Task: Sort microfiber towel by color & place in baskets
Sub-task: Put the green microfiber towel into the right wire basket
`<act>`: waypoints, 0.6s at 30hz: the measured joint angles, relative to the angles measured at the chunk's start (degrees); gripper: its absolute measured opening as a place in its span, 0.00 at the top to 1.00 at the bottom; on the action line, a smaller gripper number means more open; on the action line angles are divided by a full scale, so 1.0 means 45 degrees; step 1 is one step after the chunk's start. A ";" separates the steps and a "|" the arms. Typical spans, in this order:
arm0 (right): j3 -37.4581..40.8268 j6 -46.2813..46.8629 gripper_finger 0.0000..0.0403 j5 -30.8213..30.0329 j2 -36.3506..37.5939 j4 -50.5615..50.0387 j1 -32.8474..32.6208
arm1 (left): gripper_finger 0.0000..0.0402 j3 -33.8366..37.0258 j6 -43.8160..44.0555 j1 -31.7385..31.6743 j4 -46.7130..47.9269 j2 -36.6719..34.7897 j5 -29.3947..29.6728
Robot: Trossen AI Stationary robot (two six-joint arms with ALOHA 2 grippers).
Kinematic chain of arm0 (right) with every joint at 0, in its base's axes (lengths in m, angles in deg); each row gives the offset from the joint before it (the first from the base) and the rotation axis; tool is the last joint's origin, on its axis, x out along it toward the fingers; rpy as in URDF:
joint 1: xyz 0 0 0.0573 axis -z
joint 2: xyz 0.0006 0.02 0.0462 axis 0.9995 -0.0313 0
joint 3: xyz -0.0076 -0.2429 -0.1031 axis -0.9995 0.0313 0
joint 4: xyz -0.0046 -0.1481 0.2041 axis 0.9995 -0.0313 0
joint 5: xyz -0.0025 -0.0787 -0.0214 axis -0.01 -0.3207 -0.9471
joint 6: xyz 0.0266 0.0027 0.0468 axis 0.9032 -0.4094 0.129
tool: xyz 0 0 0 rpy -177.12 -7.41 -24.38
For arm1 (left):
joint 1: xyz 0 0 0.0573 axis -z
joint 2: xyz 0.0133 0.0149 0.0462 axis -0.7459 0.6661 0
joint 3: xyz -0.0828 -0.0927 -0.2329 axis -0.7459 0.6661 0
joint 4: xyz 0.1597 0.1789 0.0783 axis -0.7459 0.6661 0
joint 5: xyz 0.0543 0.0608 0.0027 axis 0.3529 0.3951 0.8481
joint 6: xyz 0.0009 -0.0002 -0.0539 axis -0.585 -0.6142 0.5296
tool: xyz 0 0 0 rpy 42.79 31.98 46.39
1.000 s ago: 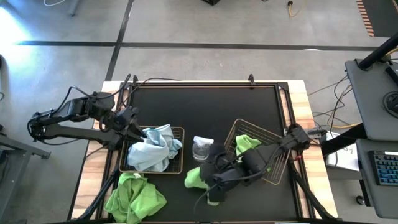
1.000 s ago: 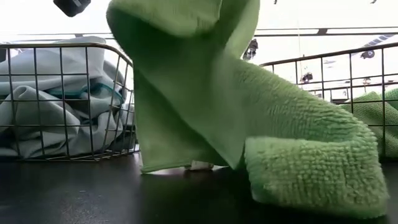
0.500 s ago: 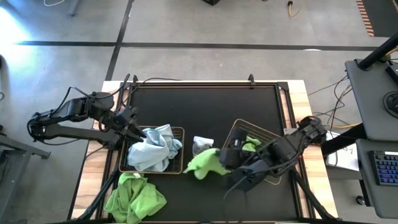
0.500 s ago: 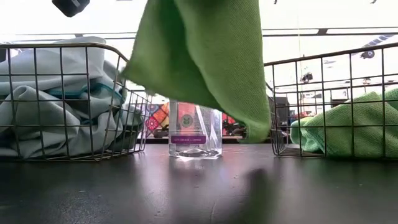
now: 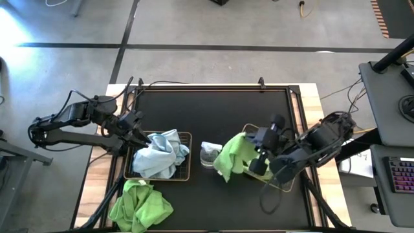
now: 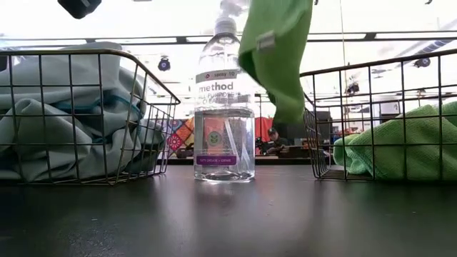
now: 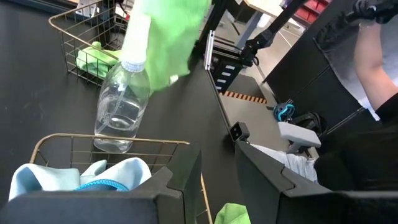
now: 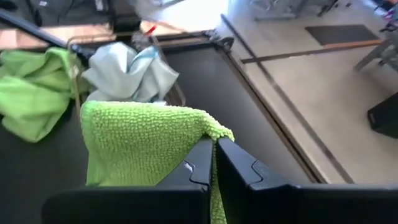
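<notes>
While the right gripper [image 5: 253, 154] is pinching a lime green towel [image 5: 231, 155] aloft between the clear bottle [image 5: 209, 155] and the right basket [image 5: 285, 183], pale blue towels [image 5: 158, 153] are filling the left basket [image 5: 183, 176]. The left gripper [image 5: 138, 137] is hovering at that basket's edge; its fingers stand part open.

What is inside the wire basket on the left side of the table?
The left basket holds a heap of pale blue towels, with a teal edge showing in the low view. What lies beneath the heap is covered, so hidden.
</notes>
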 joint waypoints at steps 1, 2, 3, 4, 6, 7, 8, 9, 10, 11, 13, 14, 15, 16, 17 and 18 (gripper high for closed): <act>0.0000 -0.0021 0.98 -0.0189 0.0125 -0.0008 -0.0015 | 0.79 0.0000 0.0000 0.0002 0.0005 0.0000 0.0000; 0.0000 -0.0022 0.98 -0.0390 0.0259 -0.0022 -0.0022 | 0.79 0.0000 0.0000 -0.0002 0.0009 -0.0016 0.0000; 0.0000 -0.0021 0.98 -0.0526 0.0395 -0.0013 -0.0026 | 0.79 0.0000 0.0000 0.0001 0.0028 -0.0026 0.0000; 0.0000 -0.0021 0.98 -0.0597 0.0533 -0.0015 -0.0030 | 0.79 0.0000 0.0000 0.0002 0.0029 -0.0027 0.0000; 0.0000 0.0027 0.98 -0.0633 0.0788 -0.0019 -0.0030 | 0.79 0.0000 0.0000 0.0000 0.0034 -0.0053 0.0002; 0.0000 0.0028 0.98 -0.0632 0.0910 -0.0019 -0.0030 | 0.79 0.0000 0.0000 0.0001 0.0034 -0.0053 0.0000; 0.0000 0.0029 0.98 -0.0635 0.0991 -0.0019 -0.0030 | 0.79 0.0000 0.0000 -0.0002 0.0034 -0.0063 0.0000; 0.0000 0.0033 0.98 -0.0635 0.1087 -0.0019 -0.0030 | 0.79 0.0000 0.0000 0.0002 0.0034 -0.0079 0.0004; 0.0000 0.0033 0.98 -0.0633 0.1191 -0.0019 -0.0030 | 0.79 0.0000 0.0000 0.0002 0.0034 -0.0085 0.0002; 0.0000 0.0038 0.98 -0.0632 0.1261 -0.0019 -0.0030 | 0.79 0.0000 0.0000 -0.0002 0.0034 -0.0087 0.0000; 0.0000 0.0043 0.98 -0.0630 0.1417 -0.0019 -0.0030 | 0.79 0.0000 0.0000 0.0000 0.0039 -0.0119 0.0000; 0.0000 0.0047 0.98 -0.0635 0.1465 -0.0019 -0.0030 | 0.79 0.0000 0.0000 0.0000 0.0042 -0.0131 0.0003; 0.0000 0.0047 0.98 -0.0631 0.1537 -0.0019 -0.0034 | 0.79 0.0000 0.0000 -0.0001 0.0042 -0.0149 0.0000; 0.0004 0.0047 0.98 -0.0630 0.1587 -0.0019 -0.0043 | 0.79 0.0000 0.0000 -0.0002 0.0045 -0.0178 0.0000; 0.0042 0.0044 0.98 -0.0635 0.1644 -0.0007 -0.0055 | 0.79 0.0000 0.0000 0.0002 0.0054 -0.0200 0.0000; 0.0108 0.0035 0.98 -0.0630 0.1718 -0.0012 -0.0055 | 0.79 0.0000 0.0000 0.0002 0.0049 -0.0229 0.0000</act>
